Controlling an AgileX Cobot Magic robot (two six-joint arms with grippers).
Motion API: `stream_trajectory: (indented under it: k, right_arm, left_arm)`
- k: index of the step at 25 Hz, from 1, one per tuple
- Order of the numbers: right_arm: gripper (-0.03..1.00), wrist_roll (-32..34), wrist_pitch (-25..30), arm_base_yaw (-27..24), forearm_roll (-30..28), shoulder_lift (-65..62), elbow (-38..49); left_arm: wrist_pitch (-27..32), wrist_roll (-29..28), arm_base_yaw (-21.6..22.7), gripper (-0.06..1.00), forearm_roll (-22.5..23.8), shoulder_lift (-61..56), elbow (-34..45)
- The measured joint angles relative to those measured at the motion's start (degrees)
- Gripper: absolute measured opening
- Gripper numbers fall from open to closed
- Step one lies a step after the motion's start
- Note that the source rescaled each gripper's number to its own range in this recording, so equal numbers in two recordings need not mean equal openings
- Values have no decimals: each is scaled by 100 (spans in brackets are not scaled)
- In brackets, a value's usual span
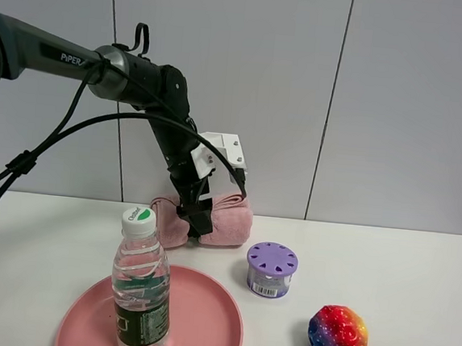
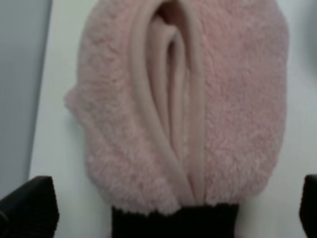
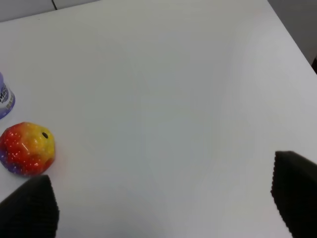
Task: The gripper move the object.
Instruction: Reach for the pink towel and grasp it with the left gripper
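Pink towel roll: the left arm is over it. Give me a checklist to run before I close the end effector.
1. Left end effector open: ok, its fingers sit wide on either side.
2. Towel between the fingers: ok, it fills the gap in the left wrist view.
3. Black band on the roll: ok, in place.
4. Fingers low enough to grip: ok.
5. Bottle upright on the pink plate, apart from the arm: ok.
6. Right end effector open, empty, near the ball: ok.
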Motion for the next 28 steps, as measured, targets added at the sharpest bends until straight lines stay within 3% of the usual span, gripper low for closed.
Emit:
stream_trajectory:
  k: [9,20,21,23,25,26,28]
  right_arm:
    - [100,0,0,0,0,0,0]
    - [100,0,0,0,0,0,0]
    - [100,0,0,0,0,0,0]
    - [100,0,0,0,0,0,0]
    - [100,0,0,0,0,0,0]
    - [100,0,0,0,0,0,0]
    - [100,0,0,0,0,0,0]
  left_arm:
    - [-385,18,0,100,-50,148,-12]
    - [-405,20,0,96,-56,360,-18]
    - [-401,20,0,89,-54,385,-18]
    - [-357,20,0,61,-68,414,-18]
    - [-270,20,0,9,-68,421,-18]
    - [-231,20,0,0,-68,421,-18]
    - [-137,2,0,2,-68,393,-27]
